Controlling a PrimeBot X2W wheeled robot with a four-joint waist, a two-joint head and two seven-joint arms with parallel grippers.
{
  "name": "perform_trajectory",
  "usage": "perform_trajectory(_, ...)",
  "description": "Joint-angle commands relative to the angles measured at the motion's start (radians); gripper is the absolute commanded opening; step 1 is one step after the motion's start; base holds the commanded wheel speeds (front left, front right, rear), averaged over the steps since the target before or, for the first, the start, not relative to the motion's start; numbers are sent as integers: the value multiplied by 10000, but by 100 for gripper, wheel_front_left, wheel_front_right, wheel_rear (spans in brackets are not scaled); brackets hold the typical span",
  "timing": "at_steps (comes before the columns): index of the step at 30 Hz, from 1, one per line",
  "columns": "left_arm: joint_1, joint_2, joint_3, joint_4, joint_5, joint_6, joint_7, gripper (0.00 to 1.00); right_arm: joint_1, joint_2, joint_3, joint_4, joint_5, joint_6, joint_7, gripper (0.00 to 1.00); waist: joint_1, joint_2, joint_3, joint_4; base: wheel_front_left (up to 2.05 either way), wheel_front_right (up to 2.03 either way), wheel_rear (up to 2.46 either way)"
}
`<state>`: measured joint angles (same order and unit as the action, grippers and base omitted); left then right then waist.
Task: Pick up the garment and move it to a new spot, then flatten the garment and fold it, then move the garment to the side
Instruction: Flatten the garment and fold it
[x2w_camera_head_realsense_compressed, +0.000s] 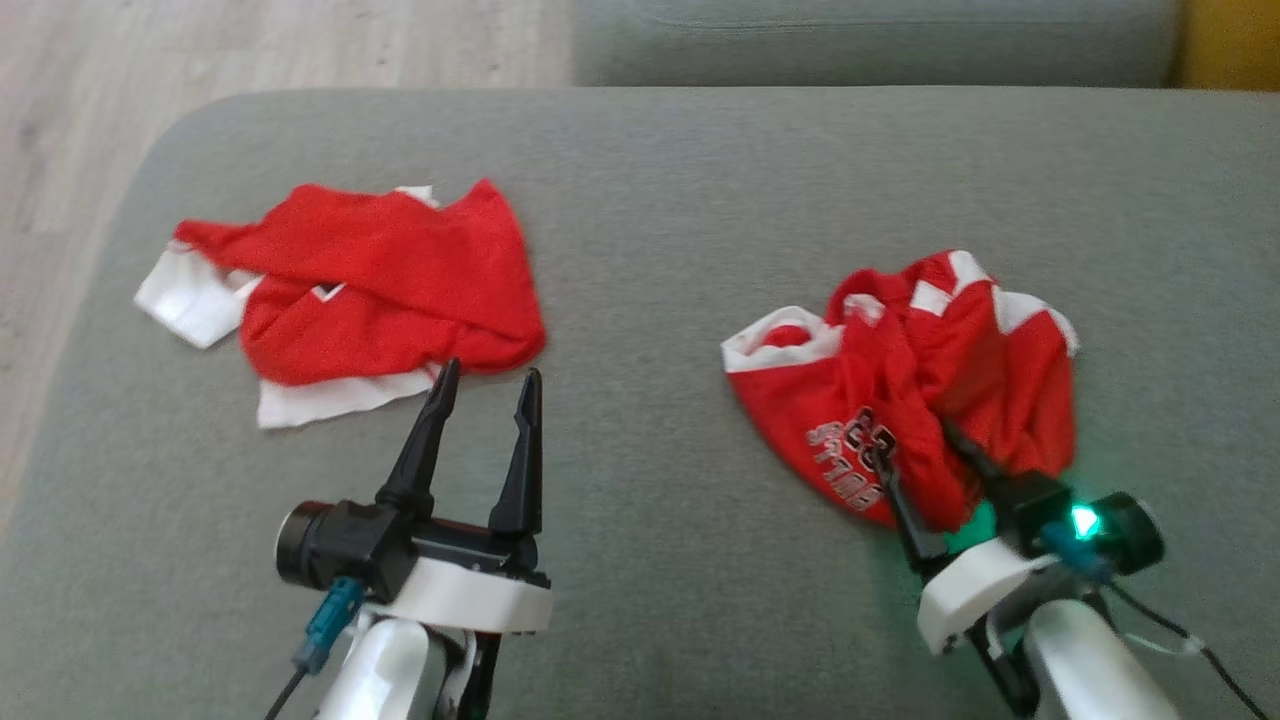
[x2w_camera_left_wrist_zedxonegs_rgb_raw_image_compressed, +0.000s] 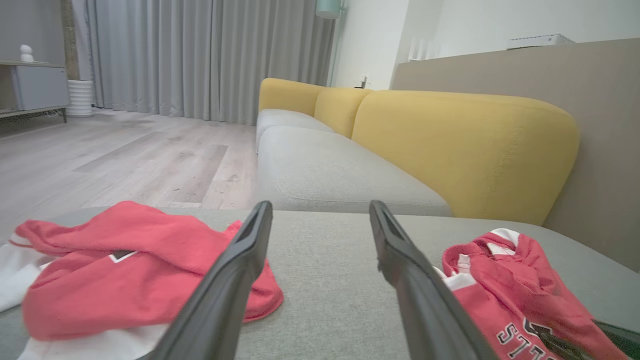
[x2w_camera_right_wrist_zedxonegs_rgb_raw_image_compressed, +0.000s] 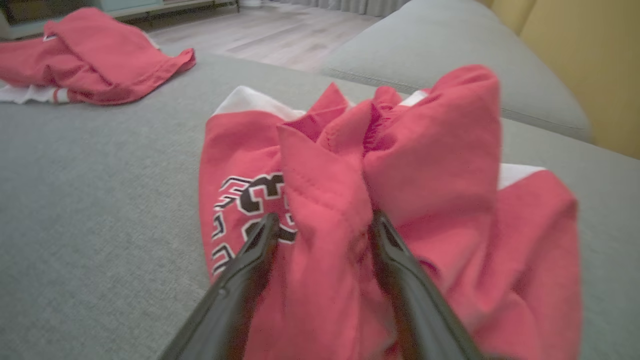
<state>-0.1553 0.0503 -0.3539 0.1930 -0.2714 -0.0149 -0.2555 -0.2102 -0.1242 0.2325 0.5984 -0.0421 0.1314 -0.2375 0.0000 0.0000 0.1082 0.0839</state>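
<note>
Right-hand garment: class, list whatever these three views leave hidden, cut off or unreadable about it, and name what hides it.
Head view: the lettering on the right-hand garment is partly tucked under crumpled cloth and crossed by the right gripper.
Left wrist view: the same lettering runs off the bottom edge.
Right wrist view: a fold between the open jaws covers part of the lettering.

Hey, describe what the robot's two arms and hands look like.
The left hand and right hand each have two long, tapering black fingers on a black block, a white wrist collar and a glossy pale forearm. Teal plugs carry dark cables; a green light glows on the right wrist.
</note>
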Motion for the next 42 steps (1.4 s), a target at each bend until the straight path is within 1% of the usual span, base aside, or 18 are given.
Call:
perform_trajectory(1,-232,-1,360,-245,117,-59,-63,100,-334,95,-46,-587,93,-7,-35,100,0,0,-61,-263,0,0,0)
perform_trajectory(6,-185,-1,418,-179,153,-95,-63,100,-82,384,-768,-1844,316,-7,-9,100,0,0,-239,-630,0,0,0)
perform_trajectory(12,-54,-1,445,-179,143,-81,-63,100,232,622,-1149,-3408,714,-7,-87,100,0,0,-436,-877,0,0,0)
perform_trajectory(15,-32,-1,424,-184,139,-86,-63,100,613,696,-1239,-3890,848,-7,-115,100,0,0,-466,-888,0,0,0)
perform_trajectory(20,-40,-1,339,-184,129,-112,-63,100,969,733,-1211,-4203,1169,-7,-107,100,0,0,-396,-806,0,0,0)
perform_trajectory(25,-182,-1,274,-194,93,-89,-63,100,544,736,-1003,-4103,1006,-7,504,100,0,0,-116,-543,0,0,0)
perform_trajectory(30,-339,-1,193,-148,52,-81,-63,100,-313,737,-1004,-3485,1006,-7,1460,100,0,0,255,-177,0,0,0)
perform_trajectory(31,-339,-1,193,-148,52,-81,-63,100,-313,737,-1004,-3485,1006,-7,1460,100,0,0,255,-177,0,0,0)
perform_trajectory(37,-554,-1,16,-61,-39,-84,-63,100,-1325,738,-927,-2267,1351,-7,2902,100,0,0,494,289,0,0,0)
perform_trajectory(40,-601,-1,-82,-41,-149,-30,-63,100,-1650,692,-910,-1651,1417,-7,3691,100,0,0,493,518,0,0,0)
perform_trajectory(42,-585,-1,-111,-42,-201,3,-63,100,-1703,689,-897,-1480,1583,-7,3987,100,0,0,492,593,0,0,0)
